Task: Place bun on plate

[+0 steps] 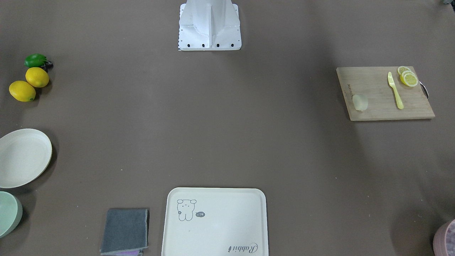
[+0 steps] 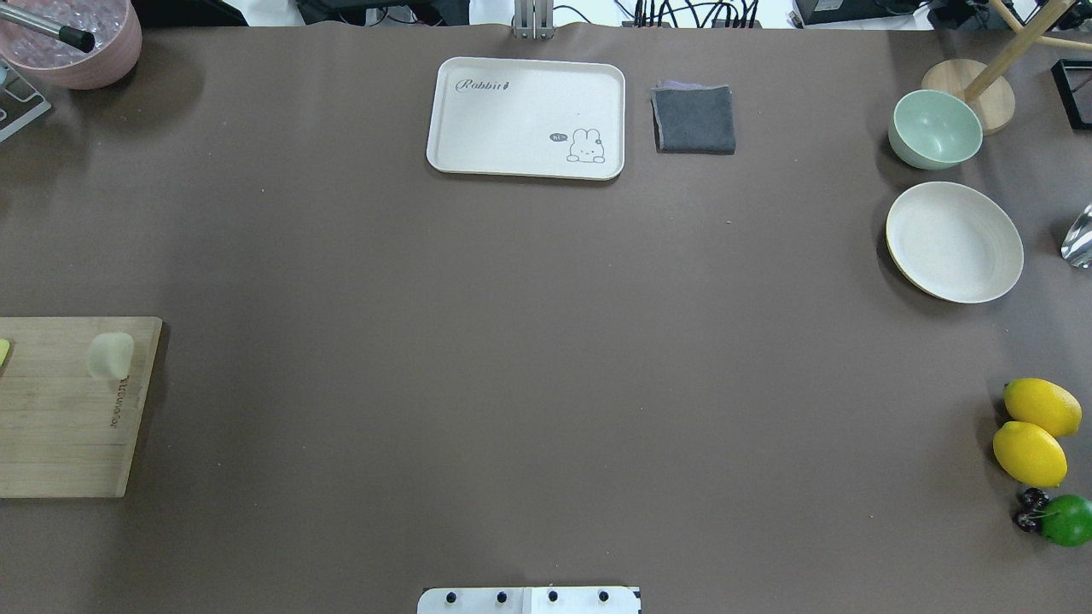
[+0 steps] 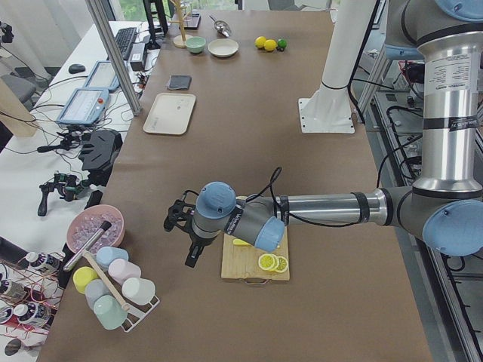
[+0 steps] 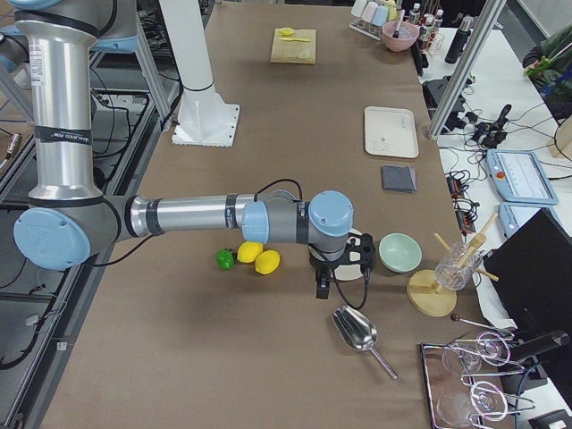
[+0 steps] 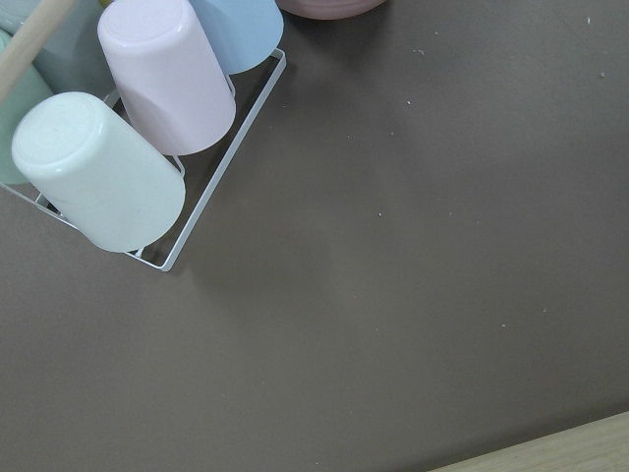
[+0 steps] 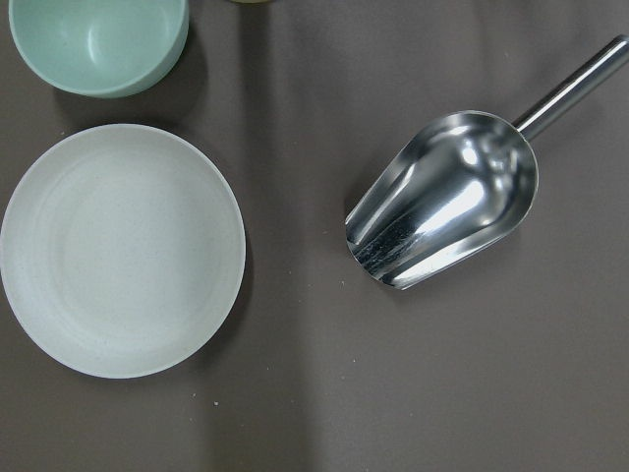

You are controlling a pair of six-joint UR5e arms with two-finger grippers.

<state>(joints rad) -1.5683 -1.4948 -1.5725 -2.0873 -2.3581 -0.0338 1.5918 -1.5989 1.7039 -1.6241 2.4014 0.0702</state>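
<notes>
Both grippers show only in side cams, pincers are wide open on both; left gripper is black, two-finger, on a grey/blue wrist, hanging over bare table between the board and the cup rack; nothing visibly held.

L to R per overhead cam: pink bowl at far-left corner, round, glossy clear chunks inside, metal handle w/ black tip sticking out; cup rack is thin white wire, w/ smooth pastel plastic cups lying on it (mint, pink, blue); wooden board is rectangular, pale grain, at left edge of table; bun sits on the board near its far-right corner, a small soft-looking cream lump w/ rounded corners, well apart from both grippers; also on the board, a yellow plastic knife w/ stacked lemon slices just beside its tip.

Mid-table far side: tray, cream, rounded rectangle, raised lip, cartoon animal + script print; folded cloth just beside it, dark grey, fuzzy.

Right side: green bowl, pale, smooth, deep, round; plate near it, cream, round, shallow, matte, faint rings, nothing on it; metal scoop, shiny, curved, tubular handle, lies beside the plate, not touching; two lemons, glossy oval, touching each other; lime next to them.

right gripper is black, hanging near the green bowl and the lemons; its wrist cam looks straight down on the plate.
</notes>
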